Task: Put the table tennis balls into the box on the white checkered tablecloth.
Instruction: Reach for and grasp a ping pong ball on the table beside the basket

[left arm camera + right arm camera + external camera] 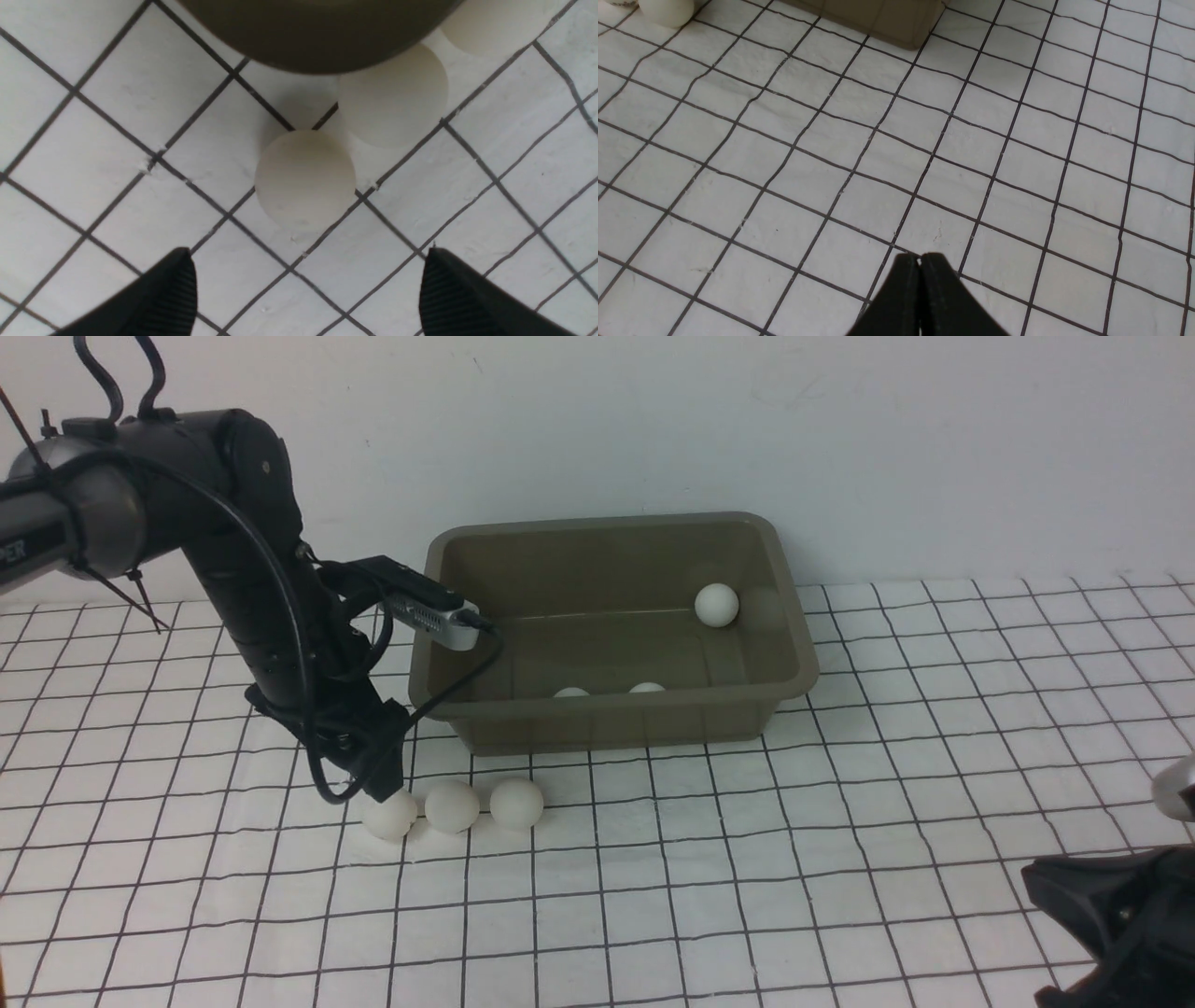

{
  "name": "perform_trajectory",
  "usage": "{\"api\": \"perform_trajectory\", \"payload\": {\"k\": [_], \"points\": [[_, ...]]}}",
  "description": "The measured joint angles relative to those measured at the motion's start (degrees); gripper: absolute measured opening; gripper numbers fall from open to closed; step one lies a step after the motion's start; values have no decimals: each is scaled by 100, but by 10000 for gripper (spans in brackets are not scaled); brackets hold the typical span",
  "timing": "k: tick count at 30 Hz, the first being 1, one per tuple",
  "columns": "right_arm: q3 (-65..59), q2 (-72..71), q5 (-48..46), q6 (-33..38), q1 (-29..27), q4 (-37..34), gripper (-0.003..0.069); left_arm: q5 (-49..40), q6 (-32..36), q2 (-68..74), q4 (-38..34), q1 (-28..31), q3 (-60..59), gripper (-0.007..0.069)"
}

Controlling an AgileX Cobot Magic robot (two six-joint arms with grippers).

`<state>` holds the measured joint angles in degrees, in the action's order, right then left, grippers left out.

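The olive-brown box point(784, 616) stands on the white checkered tablecloth point(747, 859). Three table tennis balls lie inside it: one at the far right point(716, 605) and two behind the near wall point(571, 692) point(646, 688). Three more sit in a row on the cloth in front of the box's left corner point(390, 814) point(452, 805) point(516, 803). My left gripper point(381, 788) point(306, 257) is open and empty, low over the leftmost ball point(304, 179), with its tips just short of it. My right gripper point(920, 259) is shut and empty above bare cloth.
The box's rounded corner point(317, 32) is close beyond the row of balls. A white wall point(840, 429) rises right behind the box. My right arm point(1116, 910) sits at the near right edge of the front view.
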<state>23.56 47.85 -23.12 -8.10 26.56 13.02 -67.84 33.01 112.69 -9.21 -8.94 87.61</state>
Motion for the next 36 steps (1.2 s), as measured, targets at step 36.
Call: {"api": "perform_trajectory", "payload": {"k": [36], "points": [[0,0,-7,0,0,0,-18,363,242,800,-233,13,0,499]]}}
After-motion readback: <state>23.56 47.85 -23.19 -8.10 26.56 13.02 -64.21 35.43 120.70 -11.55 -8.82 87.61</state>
